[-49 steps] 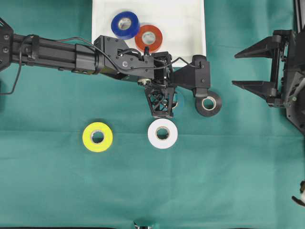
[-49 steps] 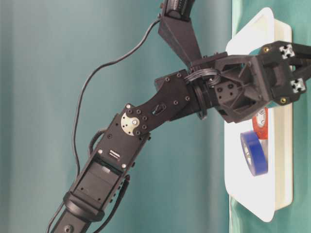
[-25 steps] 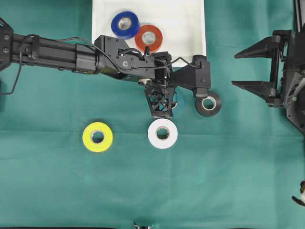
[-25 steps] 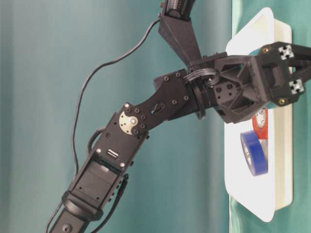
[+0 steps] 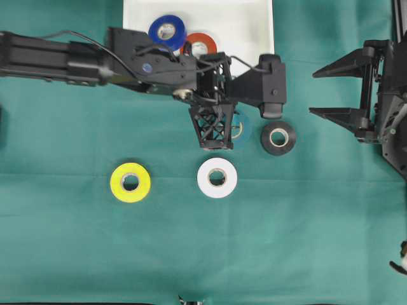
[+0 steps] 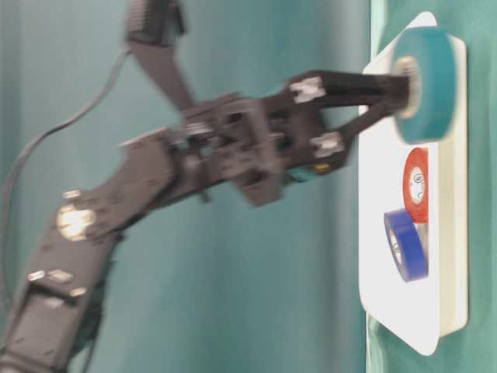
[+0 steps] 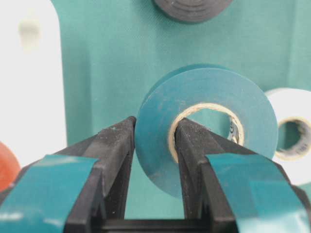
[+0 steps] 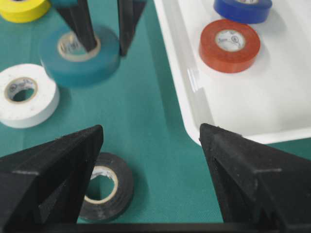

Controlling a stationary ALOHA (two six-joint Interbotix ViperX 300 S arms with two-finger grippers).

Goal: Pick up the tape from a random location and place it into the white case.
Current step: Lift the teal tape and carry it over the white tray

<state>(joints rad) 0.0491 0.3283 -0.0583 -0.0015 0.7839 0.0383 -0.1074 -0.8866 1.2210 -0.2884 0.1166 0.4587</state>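
One teal tape roll point(image 7: 204, 126) clenched in left gripper point(image 7: 153, 141), one finger through core; right gripper point(image 8: 150, 141) spread wide, black roll point(image 8: 104, 191) below between jaws.

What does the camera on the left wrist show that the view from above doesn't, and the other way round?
Only the left wrist view shows how the teal tape is held: the left gripper is shut on its wall, one finger inside the cardboard core, the other outside.

Only the overhead view shows the yellow tape, the blue tape in the white case, and the right gripper, open and holding nothing.

Both show the teal, white and black tape, and part of the case.
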